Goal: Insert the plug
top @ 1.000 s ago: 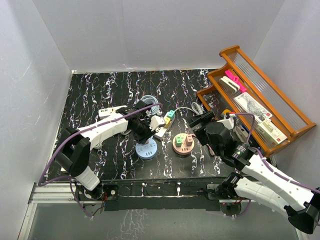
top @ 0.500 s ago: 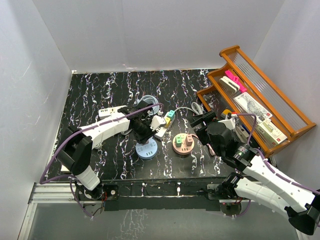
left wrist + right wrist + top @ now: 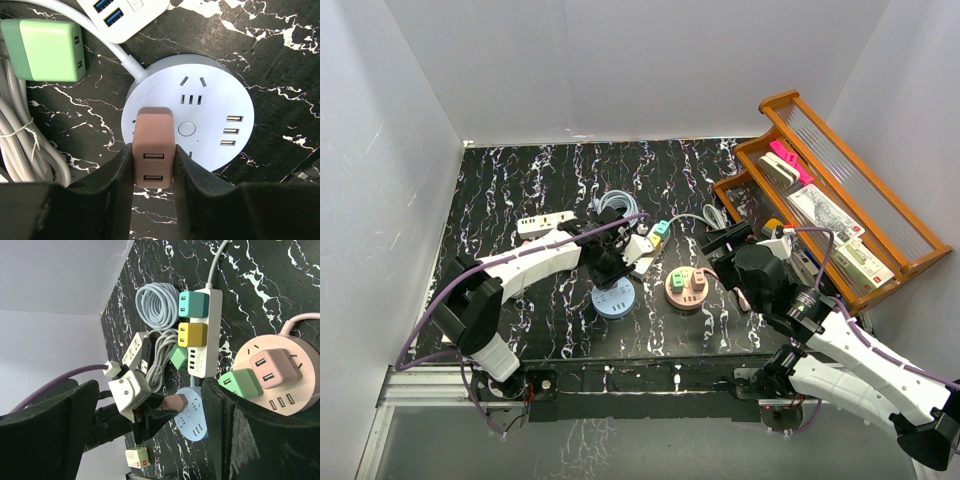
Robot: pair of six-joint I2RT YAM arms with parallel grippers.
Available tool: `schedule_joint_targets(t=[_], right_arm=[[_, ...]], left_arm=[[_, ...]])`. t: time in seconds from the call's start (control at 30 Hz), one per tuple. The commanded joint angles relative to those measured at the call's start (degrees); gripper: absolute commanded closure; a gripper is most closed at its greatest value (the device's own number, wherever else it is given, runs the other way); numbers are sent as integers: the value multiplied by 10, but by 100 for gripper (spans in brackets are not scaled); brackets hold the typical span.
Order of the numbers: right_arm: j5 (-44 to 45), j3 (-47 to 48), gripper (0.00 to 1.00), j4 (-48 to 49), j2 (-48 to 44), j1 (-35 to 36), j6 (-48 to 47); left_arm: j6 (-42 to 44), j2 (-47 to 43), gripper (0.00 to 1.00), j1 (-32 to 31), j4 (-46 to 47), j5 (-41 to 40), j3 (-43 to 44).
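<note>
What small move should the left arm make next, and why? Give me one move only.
Probably press the plug gently straight down into the round strip. The left gripper is shut on the plug, which sits over the strip's face near its edge, beside a half-covered slot. The prongs are hidden, so I cannot tell whether they have entered; a slow push with the grip kept seems safest.

Two round sockets sit side by side near the front of the desk [image 3: 510,180]. A charger plug [image 3: 153,161] stands over the far edge of the left round socket [image 3: 210,107], and the right round socket [image 3: 301,385] carries two plugs. A power strip [image 3: 216,310] lies behind them, with a coiled cable [image 3: 615,205] behind it. A wooden rack [image 3: 782,103] stands far right.
</note>
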Motion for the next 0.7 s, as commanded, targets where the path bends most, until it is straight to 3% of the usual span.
schedule_joint_targets(t=[0.0,0.33,0.5,0.67], right_arm=[[22,31,19,4,-15,-1,-8],[23,33,19,14,-7,-1,-8],[22,40,19,15,0,-1,-13],[26,48,19,5,2,-1,-20]], left_arm=[[-29,33,100,-1,-51,64,-34],[-87,-22,95,-73,-62,33,-56],[-117,-29,81,-77,-61,-6,-62],[-123,-69,55,-66,-38,-41,-32]])
